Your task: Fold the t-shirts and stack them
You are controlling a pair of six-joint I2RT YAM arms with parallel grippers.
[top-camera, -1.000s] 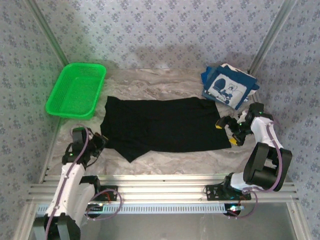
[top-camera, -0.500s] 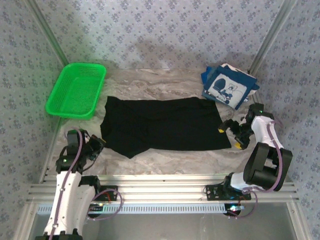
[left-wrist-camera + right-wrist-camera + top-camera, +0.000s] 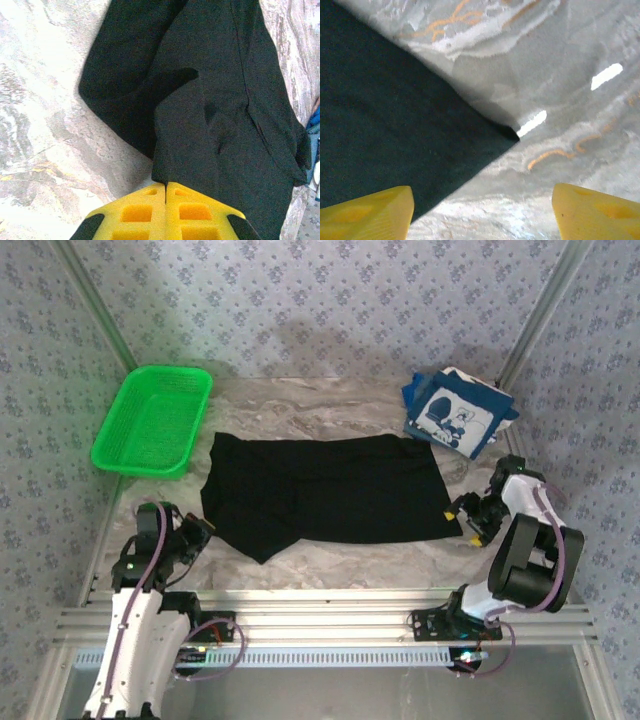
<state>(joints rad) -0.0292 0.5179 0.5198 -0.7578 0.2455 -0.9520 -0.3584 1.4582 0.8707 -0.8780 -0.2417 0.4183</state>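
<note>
The black t-shirt (image 3: pixel 325 490) lies spread flat in the middle of the table. The navy t-shirt (image 3: pixel 455 415) with white print sits folded at the back right. My left gripper (image 3: pixel 198 534) is shut at the black shirt's near left edge. In the left wrist view its yellow fingertips (image 3: pixel 165 186) meet at a corner of the black cloth (image 3: pixel 215 115), with no fabric visibly between them. My right gripper (image 3: pixel 468 518) is open and low over the shirt's near right corner (image 3: pixel 395 120). One finger (image 3: pixel 375 210) is over cloth, the other (image 3: pixel 595 210) over bare table.
A green plastic basket (image 3: pixel 155 420) stands at the back left. Marbled tabletop (image 3: pixel 330 410) shows behind the black shirt and along its near side. The aluminium rail (image 3: pixel 320 615) runs along the near edge.
My right gripper has dropped toward the shirt's near right corner and its jaws have narrowed. The left arm has drawn back a little toward the near edge, still shut.
</note>
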